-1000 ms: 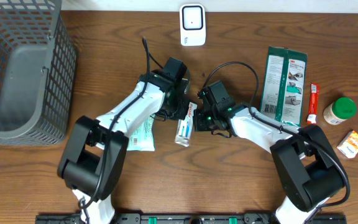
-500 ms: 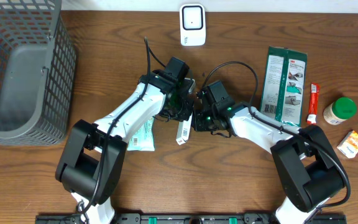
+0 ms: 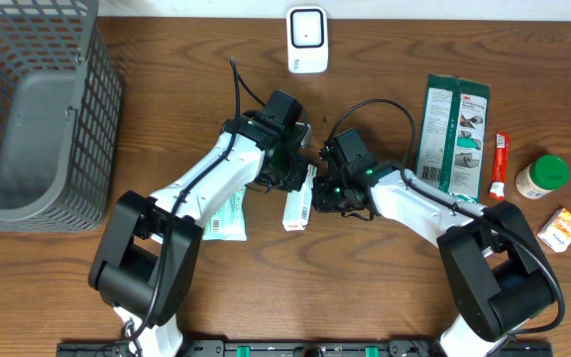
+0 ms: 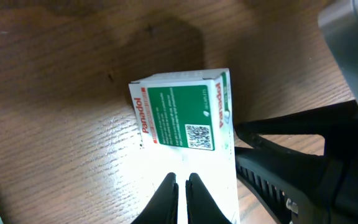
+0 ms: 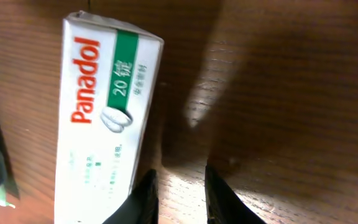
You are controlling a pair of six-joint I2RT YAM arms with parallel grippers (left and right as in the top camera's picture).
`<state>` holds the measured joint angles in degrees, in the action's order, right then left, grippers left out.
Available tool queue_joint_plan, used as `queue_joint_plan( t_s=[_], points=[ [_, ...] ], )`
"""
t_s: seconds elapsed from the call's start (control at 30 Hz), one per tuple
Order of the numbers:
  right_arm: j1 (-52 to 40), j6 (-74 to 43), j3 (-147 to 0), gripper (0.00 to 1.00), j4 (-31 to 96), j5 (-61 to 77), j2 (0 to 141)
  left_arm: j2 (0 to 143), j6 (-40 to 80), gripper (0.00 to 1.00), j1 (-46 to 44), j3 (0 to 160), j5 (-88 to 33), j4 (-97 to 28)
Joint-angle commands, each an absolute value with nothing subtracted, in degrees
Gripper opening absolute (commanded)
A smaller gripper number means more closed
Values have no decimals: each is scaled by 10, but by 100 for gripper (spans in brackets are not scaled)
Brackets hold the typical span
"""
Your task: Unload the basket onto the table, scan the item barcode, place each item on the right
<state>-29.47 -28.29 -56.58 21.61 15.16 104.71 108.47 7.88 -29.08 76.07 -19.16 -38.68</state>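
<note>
Plainly rectangular cardboard Panadol box (image 3: 296, 205), woodgrain table (image 3: 365, 288).

Panadol box (image 3: 296, 205) mid-table (image 3: 365, 288), sandwiched between my two claws. Left claw (image 3: 295, 177) just behind it and a bit left, right claw (image 3: 317, 193) just beside it on right. Scanner (image 3: 306, 40) at far edge, pretty much straight behind box, well apart. Basket (image 3: 28, 109) in far-left corner. Sachet (image 3: 228, 215) left of box, partly under my left forearm. Out on right side: flat pack (image 3: 455, 134), tube (image 3: 500, 164) just beside it, jar (image 3: 541, 177) right of tube, small carton (image 3: 561, 229) nearer me than jar.
</note>
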Motion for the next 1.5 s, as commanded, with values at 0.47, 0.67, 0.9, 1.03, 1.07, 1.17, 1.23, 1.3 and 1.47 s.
queue_joint_plan(
  t_s=[0.47, 0.67, 0.9, 1.03, 1.07, 1.17, 1.23, 1.3, 1.47],
  points=[
    [-290, -286, -553, 15, 160, 203, 1048, 1078, 82, 13, -282, 758, -64, -383],
    [-292, -297, -553, 11, 149, 209, 1048, 1078, 82, 13, -276, 758, -67, -384],
    [-308, -309, -553, 8, 130, 206, 1048, 1078, 82, 13, -276, 757, -69, -393],
    [-309, -310, -553, 6, 126, 204, 1049, 1078, 82, 12, -277, 755, -70, -405],
    [-309, -318, -553, 5, 124, 200, 1048, 1078, 82, 12, -277, 753, -70, -405],
    [-309, -324, -553, 3, 117, 199, 1049, 1079, 82, 12, -277, 752, -70, -404],
    [-309, -327, -553, 2, 114, 199, 1049, 1079, 82, 12, -277, 752, -70, -403],
    [-309, -328, -553, 2, 114, 199, 1048, 1079, 82, 12, -277, 752, -70, -402],
    [-309, -328, -553, 2, 111, 199, 1049, 1079, 82, 12, -277, 752, -70, -402]
  ],
)
